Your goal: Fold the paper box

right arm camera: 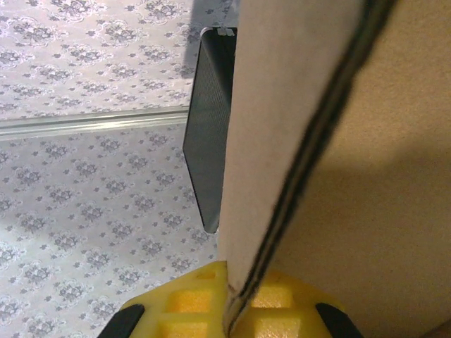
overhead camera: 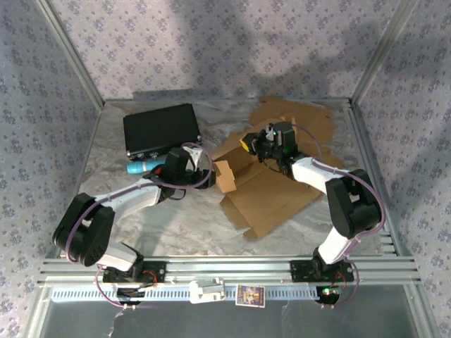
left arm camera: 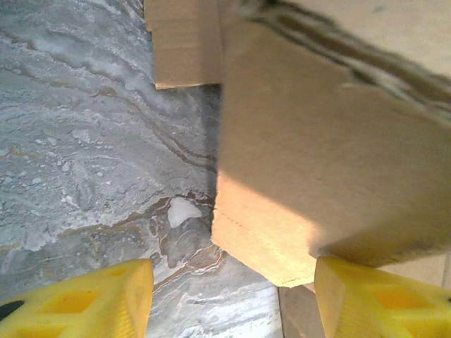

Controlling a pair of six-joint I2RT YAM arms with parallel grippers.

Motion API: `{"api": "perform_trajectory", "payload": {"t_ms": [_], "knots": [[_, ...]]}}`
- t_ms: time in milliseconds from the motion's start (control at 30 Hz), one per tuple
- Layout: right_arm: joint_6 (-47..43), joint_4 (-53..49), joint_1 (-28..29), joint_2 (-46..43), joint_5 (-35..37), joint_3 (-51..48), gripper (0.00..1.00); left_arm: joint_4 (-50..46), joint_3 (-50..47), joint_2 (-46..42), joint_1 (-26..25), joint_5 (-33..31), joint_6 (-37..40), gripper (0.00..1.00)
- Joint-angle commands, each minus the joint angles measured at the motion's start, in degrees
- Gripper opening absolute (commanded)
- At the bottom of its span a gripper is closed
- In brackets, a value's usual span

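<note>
- The left gripper point(overhead camera: 203, 169) reaches in from 7 o'clock to the middle of the table point(overhead camera: 162, 225). Its yellow fingers point(left arm camera: 77, 303) stand wide apart and hold nothing.
- A small flap point(overhead camera: 224, 176) of the paper box point(overhead camera: 275, 197) stands up between those fingers. It sits right by one finger, but it is not pinched.
- The paper box lies mostly flat, from the middle of the table out toward 3 o'clock.
- The right gripper point(overhead camera: 255, 144) is at the far side of the box, near 1 o'clock. It is clamped tight on a panel point(right arm camera: 261, 141) of the box and holds that panel up on its edge.
- Far back at 11 o'clock lies a black case point(overhead camera: 161, 130), with a blue thing point(overhead camera: 137, 169) just in front of it. Loose cardboard point(overhead camera: 299, 116) lies at 1 o'clock.
- I think the step in hand is standing the sides up, and the box is far from done.
- The next move, I think, calls for the left gripper to pinch or push the flap. It should bend the flap slowly along its crease while the right gripper keeps the panel steady.
</note>
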Motion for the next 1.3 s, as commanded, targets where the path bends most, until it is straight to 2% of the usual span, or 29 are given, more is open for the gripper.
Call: {"api": "perform_trajectory", "payload": {"t_ms": [0, 300, 567, 833, 967, 1167, 1267], "knots": [[1.0, 0.2, 0.5, -0.5, 2.8, -0.2, 0.0, 2.8, 0.1, -1.2, -1.2, -3.9, -3.0, 0.63], [1.9, -0.8, 0.6, -0.1, 3.0, 0.4, 0.0, 5.4, -0.9, -1.0, -1.7, -1.6, -4.6, 0.62], [2.0, -1.9, 0.2, -0.4, 2.9, 0.9, 0.0, 8.5, -2.7, -2.1, -3.5, -0.3, -2.0, 0.61], [2.2, -2.2, 0.1, -0.5, 2.3, 1.6, 0.0, 7.4, -1.6, -0.7, -3.6, -2.2, -0.7, 0.62], [2.1, -2.7, 0.6, -0.7, 2.6, 1.3, 0.0, 7.5, 0.5, 1.4, -3.7, -2.9, -1.5, 0.59], [4.5, -1.4, 1.9, -1.7, 5.5, -0.2, 0.0, 3.1, 5.2, 3.5, -7.3, -12.8, -4.0, 0.56], [6.1, -0.2, 2.9, -3.1, 8.3, -1.8, 0.0, -1.3, 8.0, 5.1, -9.0, -18.8, -4.4, 0.51]]}}
